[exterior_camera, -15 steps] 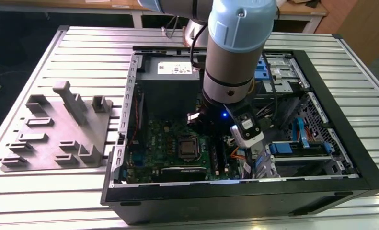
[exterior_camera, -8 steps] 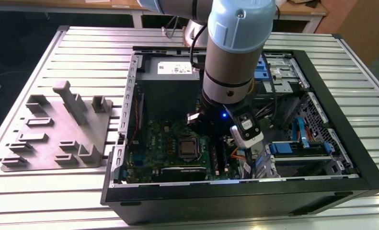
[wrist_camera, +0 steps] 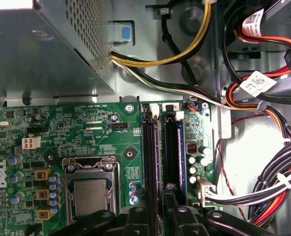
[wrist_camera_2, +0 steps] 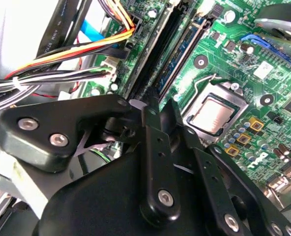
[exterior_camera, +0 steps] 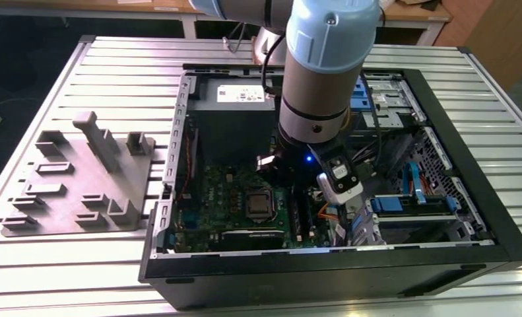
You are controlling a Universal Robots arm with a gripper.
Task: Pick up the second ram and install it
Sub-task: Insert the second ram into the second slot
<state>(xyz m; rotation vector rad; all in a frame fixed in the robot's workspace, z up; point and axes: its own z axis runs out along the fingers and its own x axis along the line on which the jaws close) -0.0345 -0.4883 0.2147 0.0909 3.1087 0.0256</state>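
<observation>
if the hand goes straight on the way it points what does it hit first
Probably the long black memory slots on the green motherboard: the hand sits right over them, though depth is unclear.

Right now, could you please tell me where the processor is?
In the exterior view, the processor sits in its socket on the green motherboard, just to the exterior view's left of the black memory slots.

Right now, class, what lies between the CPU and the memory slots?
In the first wrist view, green motherboard with a few small capacitors lies between the CPU and the memory slots.
</observation>
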